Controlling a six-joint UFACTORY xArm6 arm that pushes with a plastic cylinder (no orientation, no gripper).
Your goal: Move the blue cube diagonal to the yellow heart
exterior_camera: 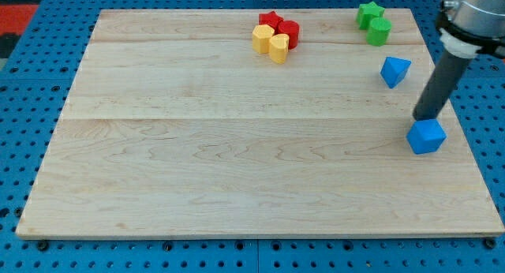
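The blue cube (426, 136) sits on the wooden board (237, 147) near the view's right edge. My tip (427, 117) stands right behind the cube's top side, touching or nearly touching it. The yellow heart (278, 47) lies near the view's top centre, beside a yellow block (262, 38), far to the upper left of the cube.
A red star-like block (271, 21) and a red block (289, 32) crowd against the yellow ones. A green star (368, 13) and a green cylinder (379, 31) sit at the top right. A blue triangular block (394, 70) lies above the cube.
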